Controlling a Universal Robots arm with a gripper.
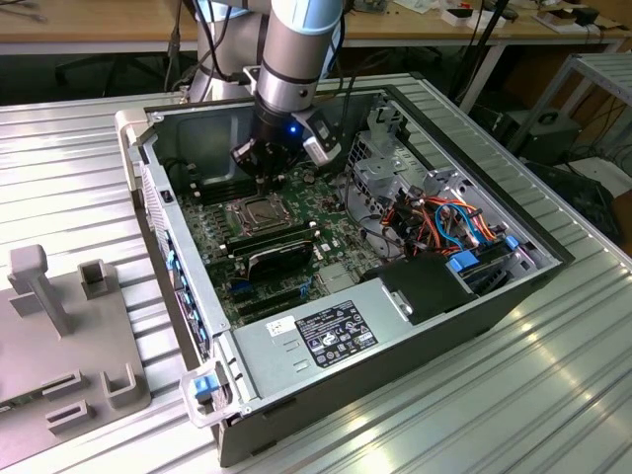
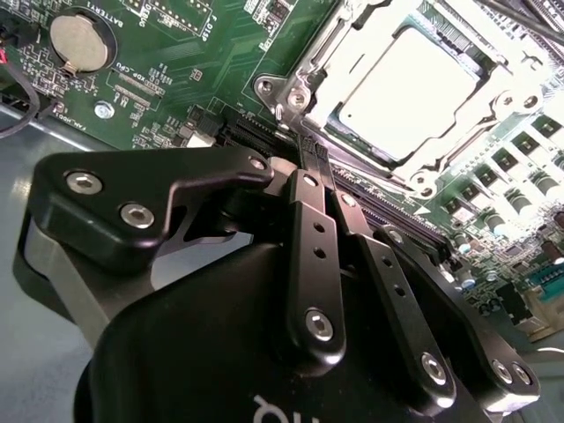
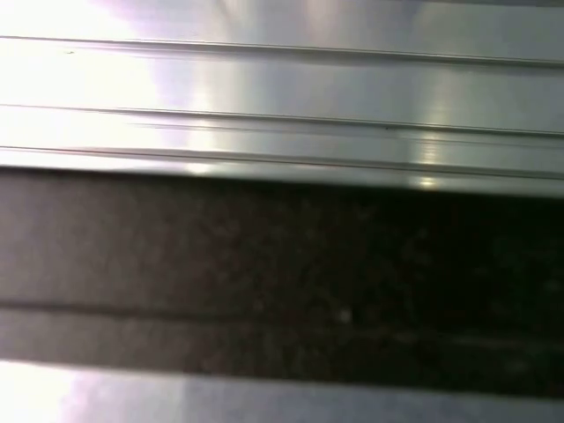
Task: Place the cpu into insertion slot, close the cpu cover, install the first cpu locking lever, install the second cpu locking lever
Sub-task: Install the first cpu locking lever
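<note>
We see the arm reaching down into an open computer case (image 1: 434, 296) that lies on a ribbed metal table (image 1: 553, 395), with the gripper (image 1: 265, 170) hanging just above the green circuit board (image 1: 212, 232), a little beyond the far edge of the socket. In the second wrist view the gripper (image 2: 310, 152) has its two black fingers (image 2: 314, 231) pressed together with nothing between them, their tips just beside a corner of the socket frame. The cpu (image 2: 407, 86) sits flat inside the insertion slot (image 2: 493, 132), its pale metal top face bright under the light. The cpu cover (image 2: 352, 53) lies down around it, its square window framing the chip. In the exterior view the insertion slot (image 1: 253, 211) lies toward that view's left of the board, with black memory slots just on its near side. A grey fixture plate (image 1: 59, 336) rests on the table well to the exterior view's left of the case.
</note>
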